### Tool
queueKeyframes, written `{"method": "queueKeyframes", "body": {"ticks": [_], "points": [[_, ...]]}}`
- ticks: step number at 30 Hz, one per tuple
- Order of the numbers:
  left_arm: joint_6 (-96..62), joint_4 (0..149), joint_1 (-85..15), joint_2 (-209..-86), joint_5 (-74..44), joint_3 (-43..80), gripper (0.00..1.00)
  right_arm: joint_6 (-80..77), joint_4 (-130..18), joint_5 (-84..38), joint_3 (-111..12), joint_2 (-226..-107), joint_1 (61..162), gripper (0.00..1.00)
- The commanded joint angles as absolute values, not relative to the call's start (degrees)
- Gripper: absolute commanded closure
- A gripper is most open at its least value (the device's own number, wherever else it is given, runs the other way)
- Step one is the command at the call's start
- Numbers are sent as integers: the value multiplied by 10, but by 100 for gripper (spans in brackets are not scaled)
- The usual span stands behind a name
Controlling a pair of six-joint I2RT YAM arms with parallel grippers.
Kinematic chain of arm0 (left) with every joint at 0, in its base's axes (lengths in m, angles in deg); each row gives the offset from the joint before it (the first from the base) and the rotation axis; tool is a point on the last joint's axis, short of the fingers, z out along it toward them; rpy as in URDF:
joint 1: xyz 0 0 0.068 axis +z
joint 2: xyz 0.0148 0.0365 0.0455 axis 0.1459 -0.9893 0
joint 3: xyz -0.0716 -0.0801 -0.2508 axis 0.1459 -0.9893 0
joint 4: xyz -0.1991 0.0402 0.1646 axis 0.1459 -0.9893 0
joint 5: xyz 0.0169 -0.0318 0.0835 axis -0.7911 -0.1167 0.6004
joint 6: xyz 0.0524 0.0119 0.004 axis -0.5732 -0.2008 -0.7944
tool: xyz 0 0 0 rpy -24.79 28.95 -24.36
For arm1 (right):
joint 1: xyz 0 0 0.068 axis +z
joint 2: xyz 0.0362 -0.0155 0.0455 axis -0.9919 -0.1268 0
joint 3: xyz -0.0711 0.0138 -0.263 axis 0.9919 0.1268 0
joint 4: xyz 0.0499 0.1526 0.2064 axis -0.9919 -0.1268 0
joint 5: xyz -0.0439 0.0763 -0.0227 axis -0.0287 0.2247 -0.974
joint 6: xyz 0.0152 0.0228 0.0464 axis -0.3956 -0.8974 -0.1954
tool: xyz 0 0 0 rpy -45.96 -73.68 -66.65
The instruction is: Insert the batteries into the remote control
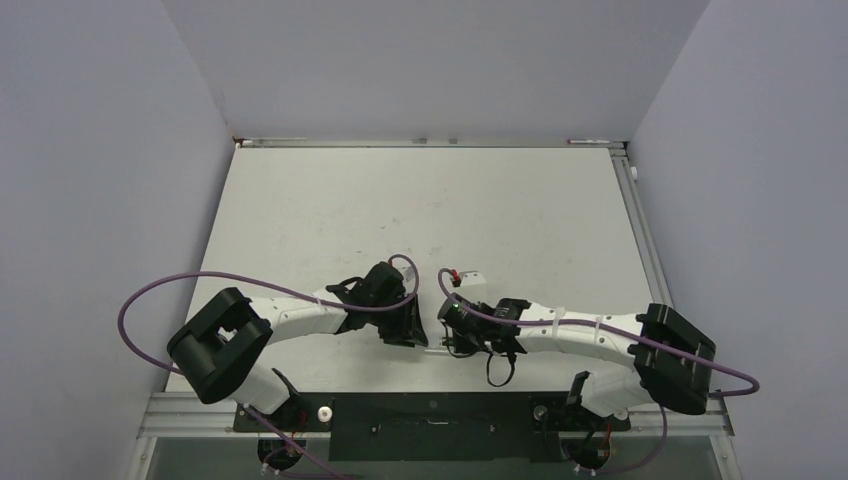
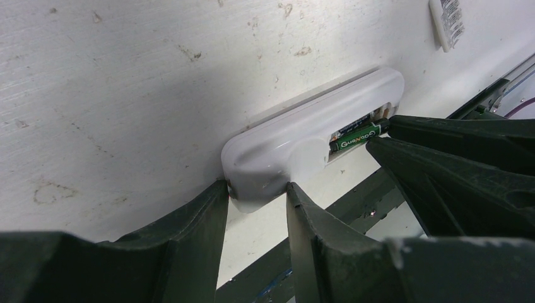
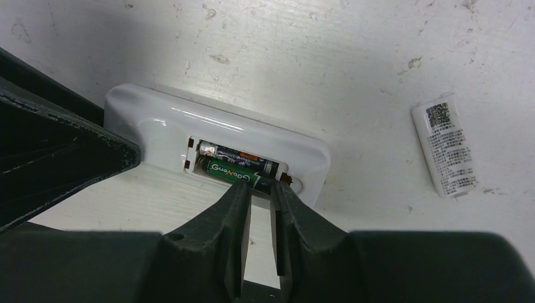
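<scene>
The white remote control lies back-up on the table, with both batteries in its open recess. My left gripper is shut on the remote's near end, one finger on each side. In the right wrist view the green battery lies in front of a darker one inside the remote. My right gripper is nearly closed with a narrow gap, its tips touching the green battery's dark right end. In the top view the two grippers, left and right, meet and hide the remote.
A small white labelled piece lies loose on the table right of the remote; it also shows in the left wrist view. The table's near edge rail runs just in front of the grippers.
</scene>
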State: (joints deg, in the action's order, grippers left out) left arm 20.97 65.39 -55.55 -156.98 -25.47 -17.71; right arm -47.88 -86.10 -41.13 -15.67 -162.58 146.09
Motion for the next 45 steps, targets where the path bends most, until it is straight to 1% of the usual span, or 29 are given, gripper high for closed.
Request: {"method": "queueKeyframes", "body": {"ticks": [1,10,21,31,36,45], "points": [[214,673,-561,-1561,-256,-181,65,-476,-891,-441,-183,-1652,1478,81],[214,675,-560,-1560,-259,-182,65,-473,-924,-470,-220,-1699,1508,81],[211,677,-560,-1561,-263,-185,65,-475,-867,-426,-212,-1711,1512,81],[210,680,-561,-1560,-267,-186,65,-468,-919,-431,-228,-1754,1518,85],[209,683,-560,-1556,-269,-190,65,-466,-945,-424,-237,-1776,1530,89],[209,696,-559,-1552,-278,-204,65,-476,-999,-448,-273,-1824,1556,91]]}}
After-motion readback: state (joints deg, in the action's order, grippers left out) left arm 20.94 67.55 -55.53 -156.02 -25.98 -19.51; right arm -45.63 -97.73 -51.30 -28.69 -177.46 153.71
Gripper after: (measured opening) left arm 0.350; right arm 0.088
